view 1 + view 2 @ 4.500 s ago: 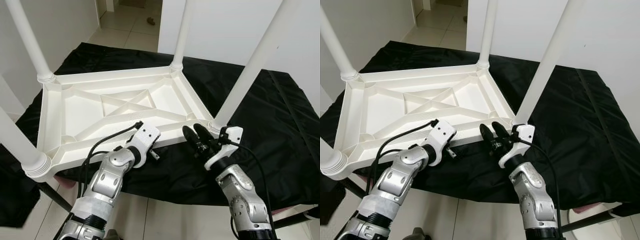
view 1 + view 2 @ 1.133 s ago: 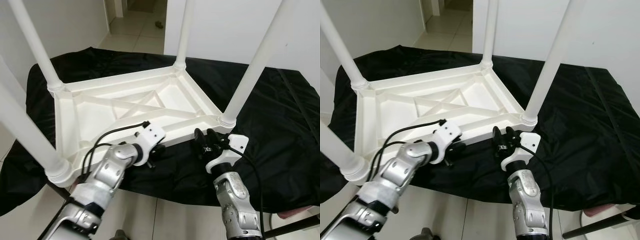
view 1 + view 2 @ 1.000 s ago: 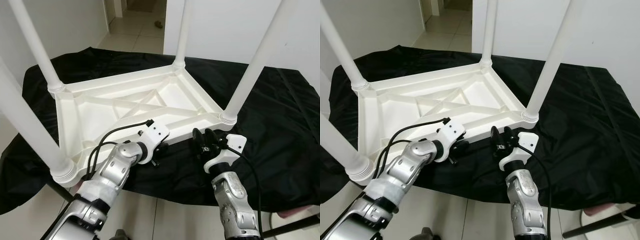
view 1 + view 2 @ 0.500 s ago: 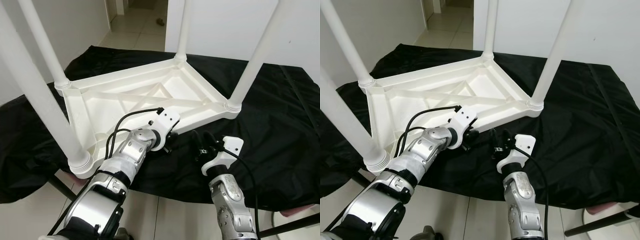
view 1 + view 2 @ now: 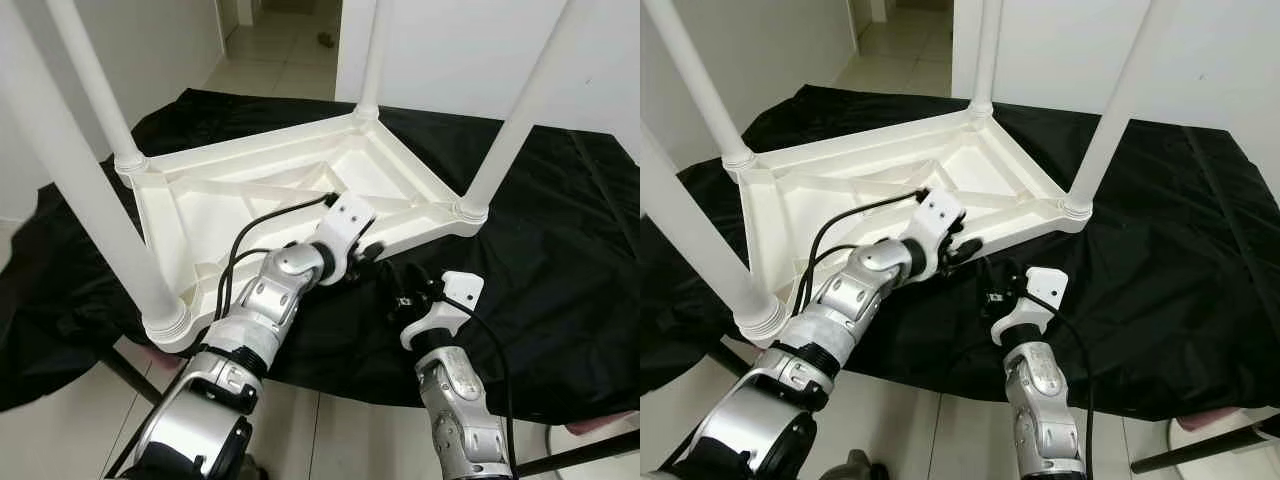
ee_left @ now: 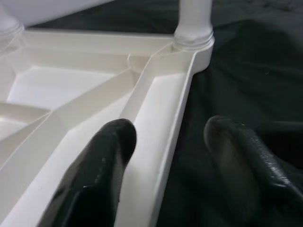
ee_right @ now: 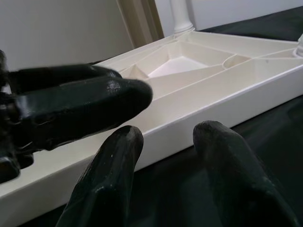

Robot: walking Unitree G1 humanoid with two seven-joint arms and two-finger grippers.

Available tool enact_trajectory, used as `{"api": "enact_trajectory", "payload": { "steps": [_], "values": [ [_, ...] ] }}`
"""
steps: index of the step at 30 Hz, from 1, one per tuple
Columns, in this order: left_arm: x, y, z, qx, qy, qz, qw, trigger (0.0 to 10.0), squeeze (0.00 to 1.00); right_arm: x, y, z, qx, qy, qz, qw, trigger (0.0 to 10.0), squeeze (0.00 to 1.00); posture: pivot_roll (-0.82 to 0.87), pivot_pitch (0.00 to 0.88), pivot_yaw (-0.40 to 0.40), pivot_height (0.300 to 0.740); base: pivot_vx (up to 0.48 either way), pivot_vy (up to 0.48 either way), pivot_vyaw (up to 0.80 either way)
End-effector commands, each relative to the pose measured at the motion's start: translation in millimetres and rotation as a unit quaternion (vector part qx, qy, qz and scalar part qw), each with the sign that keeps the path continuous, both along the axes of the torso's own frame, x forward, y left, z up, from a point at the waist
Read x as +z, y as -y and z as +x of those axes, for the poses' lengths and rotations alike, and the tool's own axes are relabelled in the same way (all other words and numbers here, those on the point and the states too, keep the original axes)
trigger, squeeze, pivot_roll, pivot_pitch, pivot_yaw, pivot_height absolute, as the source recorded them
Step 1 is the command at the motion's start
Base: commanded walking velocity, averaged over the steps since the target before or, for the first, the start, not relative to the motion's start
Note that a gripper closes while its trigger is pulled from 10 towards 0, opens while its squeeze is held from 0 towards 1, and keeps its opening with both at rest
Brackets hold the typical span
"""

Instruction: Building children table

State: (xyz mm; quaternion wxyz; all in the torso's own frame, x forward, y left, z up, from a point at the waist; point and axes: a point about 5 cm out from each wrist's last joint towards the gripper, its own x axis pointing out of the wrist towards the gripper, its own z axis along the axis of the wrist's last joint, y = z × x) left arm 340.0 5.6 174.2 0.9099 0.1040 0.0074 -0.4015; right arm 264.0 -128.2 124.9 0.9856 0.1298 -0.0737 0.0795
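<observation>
On the black-draped bench, the white kids' table sits upside down, legs up. Left gripper is spread wide, straddling the table's near rim. Right gripper hangs open just beside that rim, near the bench's front edge.

Two jointed silver arms with looping black cables, white wrist housings, left gripper and right gripper with rounded black fingers.

Place: you are in a home interior.
Floor: pale tiles run through a doorway behind.
Walls: plain white wall.
Counter: black cloth drapes the counter.
</observation>
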Motion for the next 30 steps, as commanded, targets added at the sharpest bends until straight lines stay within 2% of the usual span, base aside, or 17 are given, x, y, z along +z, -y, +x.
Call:
{"api": "enact_trajectory", "payload": {
  "steps": [1, 4, 6, 9, 13, 15, 16, 17, 19, 20, 21, 25, 26, 27, 29, 30],
  "values": [
    [-5.7, -7.2, -2.4, 0.046, 0.022, 0.005, 0.999, 10.0, 0.00, -3.8, -2.3, 1.5, 0.003, -0.007, 0.001, 1.000, 10.0, 0.00, 0.06, 0.027, 0.015, 0.740, 0.000, 0.000, 0.00],
    [-6.0, -7.7, -5.2, 0.041, 0.031, 0.007, 0.999, 10.0, 0.00, -3.9, -2.6, 2.0, 0.005, -0.007, 0.000, 1.000, 10.0, 0.00, 0.06, 0.027, 0.013, 0.740, 0.000, 0.000, 0.00],
    [-6.5, -10.4, -12.0, 0.033, 0.048, 0.011, 0.998, 10.0, 0.00, -4.0, -3.2, 3.8, 0.007, -0.007, -0.001, 1.000, 10.0, 0.00, 0.07, 0.025, 0.008, 0.740, 0.000, 0.000, 0.00],
    [-7.8, -16.8, -21.4, 0.026, 0.050, -0.005, 0.998, 10.0, 0.00, -3.8, -2.5, 6.5, 0.007, -0.007, -0.005, 1.000, 10.0, 0.00, 0.08, 0.023, 0.000, 0.740, 0.000, 0.000, 0.00],
    [-14.3, -39.4, -40.7, 0.040, 0.034, -0.043, 0.998, 10.0, 0.00, -4.2, 4.7, 11.3, -0.002, -0.007, -0.018, 1.000, 10.0, 0.00, 0.09, 0.021, -0.013, 0.740, 0.000, 0.000, 0.00],
    [-15.3, -41.9, -43.2, 0.041, 0.032, -0.046, 0.998, 10.0, 0.00, -4.2, 5.6, 11.6, -0.003, -0.006, -0.019, 1.000, 10.0, 0.00, 0.09, 0.021, -0.013, 0.740, 0.000, 0.000, 0.00],
    [-17.9, -51.6, -50.4, 0.050, 0.039, -0.046, 0.997, 10.0, 0.00, -4.5, 8.3, 13.0, -0.004, -0.007, -0.023, 1.000, 10.0, 0.00, 0.11, 0.024, -0.025, 0.740, 0.000, 0.000, 0.00],
    [-17.9, -51.6, -50.4, 0.050, 0.039, -0.046, 0.997, 10.0, 0.00, -4.5, 8.3, 13.0, -0.004, -0.007, -0.023, 1.000, 10.0, 0.00, 0.11, 0.024, -0.025, 0.740, 0.000, 0.000, 0.00],
    [-22.2, -76.7, -62.0, 0.086, 0.030, -0.059, 0.994, 10.0, 0.00, -5.5, 14.5, 18.4, -0.006, -0.008, -0.033, 0.999, 10.0, 0.00, 0.13, 0.022, -0.038, 0.740, 0.000, 0.000, 0.00],
    [-22.2, -76.7, -62.0, 0.086, 0.030, -0.059, 0.994, 10.0, 0.00, -5.5, 14.5, 18.4, -0.006, -0.008, -0.033, 0.999, 10.0, 0.00, 0.13, 0.022, -0.038, 0.740, 0.000, 0.000, 0.00],
    [-22.9, -85.1, -65.9, 0.098, 0.025, -0.067, 0.993, 10.0, 0.00, -5.8, 16.5, 20.4, -0.006, -0.009, -0.036, 0.999, 10.0, 0.00, 0.13, 0.022, -0.038, 0.740, 0.000, 0.000, 0.00],
    [-22.6, -90.2, -68.7, 0.106, 0.021, -0.073, 0.991, 10.0, 0.00, -6.2, 17.6, 21.9, -0.006, -0.010, -0.038, 0.999, 10.0, 0.00, 0.13, 0.022, -0.038, 0.740, 0.000, 0.000, 0.00],
    [-24.2, -103.1, -77.9, 0.115, 0.024, -0.072, 0.990, 10.0, 0.00, -4.9, 17.3, 25.5, 0.000, -0.008, -0.042, 0.999, 10.0, 0.00, 0.16, 0.022, -0.072, 0.740, 0.000, 0.000, 0.00],
    [-24.2, -103.1, -77.9, 0.115, 0.024, -0.072, 0.990, 10.0, 0.00, -4.9, 17.3, 25.5, 0.000, -0.008, -0.042, 0.999, 10.0, 0.00, 0.16, 0.022, -0.072, 0.740, 0.000, 0.000, 0.00],
    [-25.1, -118.1, -90.2, 0.125, 0.027, -0.068, 0.990, 10.0, 0.00, -3.2, 17.1, 30.1, 0.006, -0.005, -0.047, 0.999, 10.0, 0.00, 0.16, 0.022, -0.072, 0.740, 0.000, 0.000, 0.00],
    [-25.1, -118.1, -90.2, 0.125, 0.027, -0.068, 0.990, 10.0, 0.00, -3.2, 17.1, 30.1, 0.006, -0.005, -0.047, 0.999, 10.0, 0.00, 0.16, 0.022, -0.072, 0.740, 0.000, 0.000, 0.00]
  ]
}}
